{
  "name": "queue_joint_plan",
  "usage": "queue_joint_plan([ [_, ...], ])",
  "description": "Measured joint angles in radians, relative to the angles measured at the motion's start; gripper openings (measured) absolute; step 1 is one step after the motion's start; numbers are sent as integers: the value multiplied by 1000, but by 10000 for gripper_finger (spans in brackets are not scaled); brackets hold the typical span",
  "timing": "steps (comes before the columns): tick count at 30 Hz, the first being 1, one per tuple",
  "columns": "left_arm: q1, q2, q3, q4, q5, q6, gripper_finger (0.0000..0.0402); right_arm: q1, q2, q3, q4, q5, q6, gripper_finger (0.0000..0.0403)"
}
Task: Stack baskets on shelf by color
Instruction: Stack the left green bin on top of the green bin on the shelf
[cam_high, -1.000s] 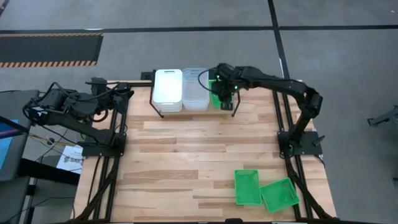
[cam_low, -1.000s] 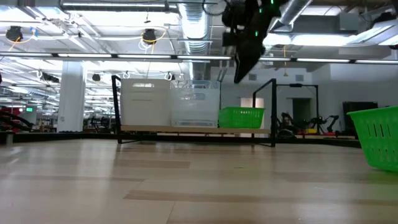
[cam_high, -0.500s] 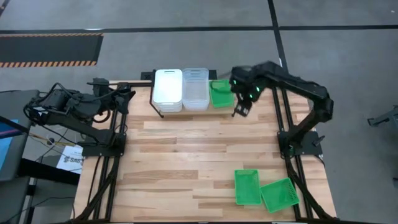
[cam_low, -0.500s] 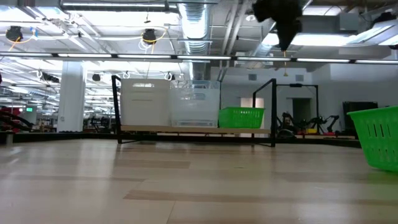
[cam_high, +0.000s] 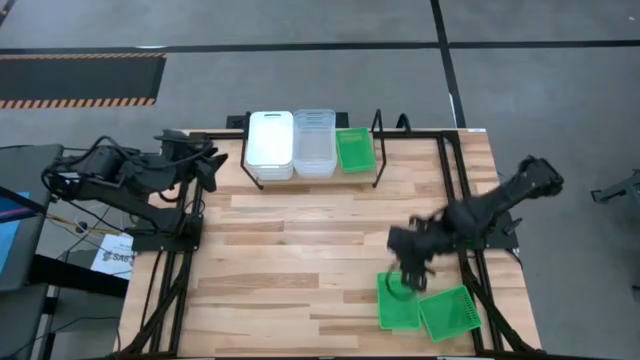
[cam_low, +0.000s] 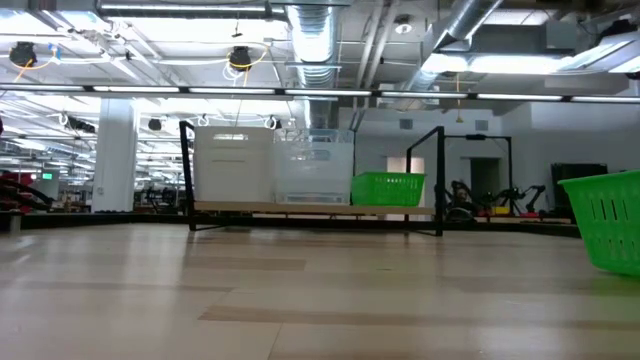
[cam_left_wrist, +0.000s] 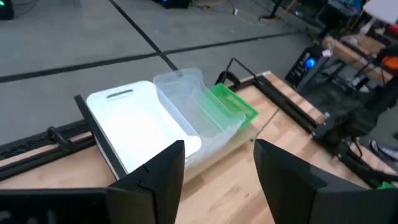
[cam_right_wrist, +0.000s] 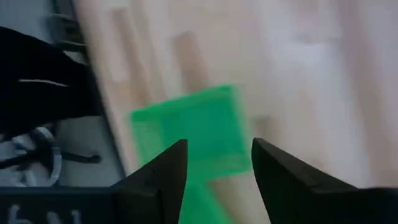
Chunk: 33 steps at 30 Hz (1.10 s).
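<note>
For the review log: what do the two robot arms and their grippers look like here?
Both arms are dark, almost black, built of jointed segments on black frame bases at the table's sides. The left arm carries looped black cabling. Left gripper and right gripper each have two broad, dark, matte fingers tapering to blunt tips. No markings are readable on them.

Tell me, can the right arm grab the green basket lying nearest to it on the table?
Probably yes. The right tool hangs part open well above that green basket, with nothing between them, and the basket's top is open.
</note>
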Motion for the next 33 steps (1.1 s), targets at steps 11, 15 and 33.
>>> queue_joint_plan([
  [11,0,6,0,-11,171,49,186,250,274,-19,274,-39,109,208],
  [15,0,7,0,-19,171,58,186,294,344,-20,277,-73,141,212],
  [33,0,41,0,-23,185,67,186,306,547,-19,331,-56,127,219],
])
